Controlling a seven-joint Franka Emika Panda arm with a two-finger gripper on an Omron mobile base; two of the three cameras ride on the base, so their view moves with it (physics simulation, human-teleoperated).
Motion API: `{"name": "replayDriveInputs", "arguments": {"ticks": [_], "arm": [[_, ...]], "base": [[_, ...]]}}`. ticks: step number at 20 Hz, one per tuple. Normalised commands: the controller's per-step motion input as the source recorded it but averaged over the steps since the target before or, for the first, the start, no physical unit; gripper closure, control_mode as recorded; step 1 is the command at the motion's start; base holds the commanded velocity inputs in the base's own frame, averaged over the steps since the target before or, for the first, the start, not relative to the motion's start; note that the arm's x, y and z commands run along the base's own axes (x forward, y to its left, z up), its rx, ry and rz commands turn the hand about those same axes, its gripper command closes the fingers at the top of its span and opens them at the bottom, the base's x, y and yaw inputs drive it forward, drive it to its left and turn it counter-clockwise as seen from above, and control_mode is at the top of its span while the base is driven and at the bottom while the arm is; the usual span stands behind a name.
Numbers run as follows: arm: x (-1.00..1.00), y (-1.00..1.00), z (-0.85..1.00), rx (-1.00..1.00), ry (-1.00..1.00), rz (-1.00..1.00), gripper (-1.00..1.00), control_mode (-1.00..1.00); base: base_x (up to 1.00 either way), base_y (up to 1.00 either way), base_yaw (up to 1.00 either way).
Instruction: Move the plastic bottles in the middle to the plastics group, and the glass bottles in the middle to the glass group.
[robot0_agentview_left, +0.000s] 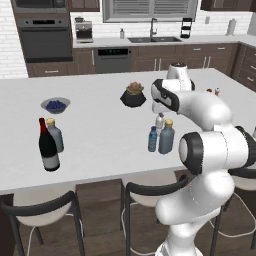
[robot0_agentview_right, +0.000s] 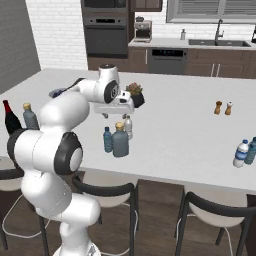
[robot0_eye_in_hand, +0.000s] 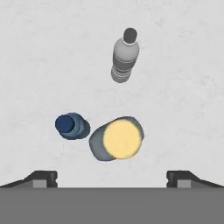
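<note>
Nothing sorted yet, by the look of it. Gripper wide open, empty, hovering over the mid cluster: blue bottle, yellow-cap bottle, grey bottle, prob. plastic. Glass group far left, plastics far right.

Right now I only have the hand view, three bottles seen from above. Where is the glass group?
Observer: Far to the arm's left on the counter, a dark wine bottle stands beside a yellow-capped bottle.
Operator: And the plastics group?
Observer: Far to the right, a pair of water bottles stands near the front edge.
Operator: Anything behind my three bottles?
Observer: A potted plant, farther back on the counter.
</note>
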Motion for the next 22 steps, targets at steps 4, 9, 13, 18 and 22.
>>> {"name": "replayDriveInputs", "arguments": {"ticks": [4,9,13,18,22], "arm": [[0.13,-0.01,-0.26,0.0,0.0,0.0,-1.0,-1.0],[0.0,-0.02,-0.32,0.0,0.0,0.0,-1.0,-1.0],[-0.12,-0.02,-0.03,0.0,0.0,0.0,-1.0,-1.0],[0.0,-0.08,-0.21,0.0,0.0,0.0,-1.0,-1.0],[0.06,-0.05,-0.27,0.0,0.0,0.0,-1.0,-1.0]], "base": [[0.0,0.0,0.0],[0.0,0.0,0.0],[0.0,0.0,0.0],[0.0,0.0,0.0],[0.0,0.0,0.0]]}}
